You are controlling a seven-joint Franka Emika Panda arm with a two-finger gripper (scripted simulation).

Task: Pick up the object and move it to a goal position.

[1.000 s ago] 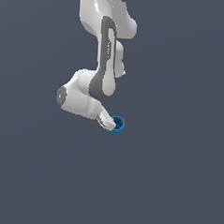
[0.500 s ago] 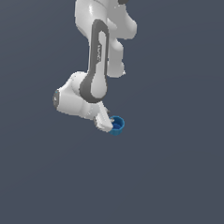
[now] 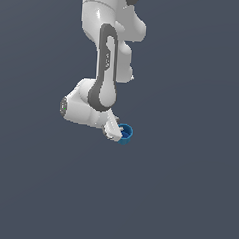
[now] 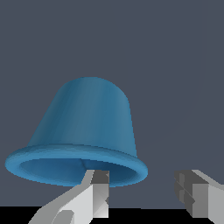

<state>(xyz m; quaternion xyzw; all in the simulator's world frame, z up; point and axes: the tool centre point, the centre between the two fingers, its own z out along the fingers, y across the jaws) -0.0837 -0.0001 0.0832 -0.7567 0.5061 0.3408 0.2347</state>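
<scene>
The bright blue cup (image 3: 126, 132) sits near the middle of the exterior view, its hollow top showing. My gripper (image 3: 117, 134) reaches it from the exterior view's left. In the wrist view the cup (image 4: 87, 122) looms large on the left, with its flared rim toward the camera. My gripper (image 4: 142, 183) is open. One fingertip (image 4: 99, 186) lies in front of the cup's opening and the other (image 4: 192, 192) stands clear beside the rim. The jaws straddle the rim's edge with a wide gap. I cannot tell whether the nearer finger touches the cup.
A plain dark grey surface (image 3: 187, 196) spreads all around. The white arm (image 3: 107, 65) comes down from the top of the exterior view.
The arm's wrist and lower links have shifted toward the exterior view's left and turned. The cup has stayed where it was.
</scene>
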